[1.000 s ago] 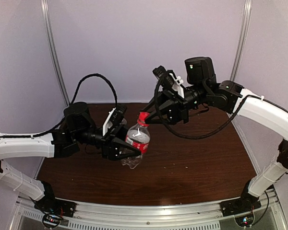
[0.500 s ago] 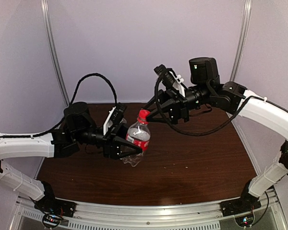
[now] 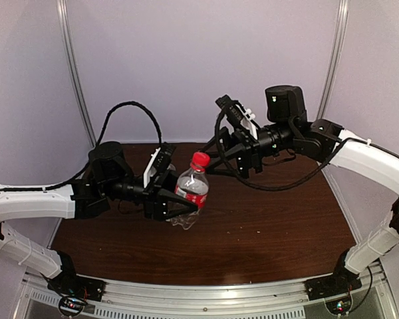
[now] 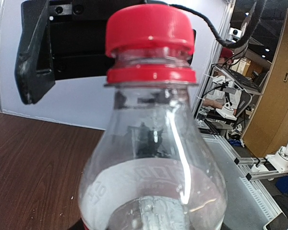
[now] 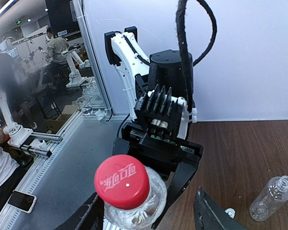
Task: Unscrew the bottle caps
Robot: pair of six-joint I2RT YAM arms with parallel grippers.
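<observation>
**A:** Let us begin at the left. What does the left gripper [image 3: 178, 201] do?

**B:** Its jaws are pinching the labelled bottle [image 3: 189, 189] on the body, at the red band, over the middle of the table [image 3: 272, 232]. The bottle stands nearly upright with the neck up, and its long axis leans a little to the right. Its bottom does not touch the wood.

**A:** And the red cap [image 3: 200, 160]?

**B:** It sits on the neck, at the very top of the bottle, with the red ring just under it.

**A:** Then the right gripper [image 3: 215, 163]?

**B:** It hangs just beside the cap, on the cap's right side and at about the same height. Its jaws are spread and they touch nothing. Its wrist camera looks onto the top face of the cap, which lies ahead of the jaws and more toward the left one in that picture. So I judge that this arm, the free and nearer one, must advance along the bottle's axis and shift a little sideways, until the cap is in the middle of the gap.

**A:** What is hard to see?

**B:** The cap covers the thread, so I cannot say how loose it is. Only the tips of the right jaws show above the lower edge of the wrist picture. A plain bottle [image 5: 270, 191] stands upright on the table, well apart. Near it there is a small white piece [image 5: 229, 211], perhaps the other cap, but it is too small to be sure.
</observation>
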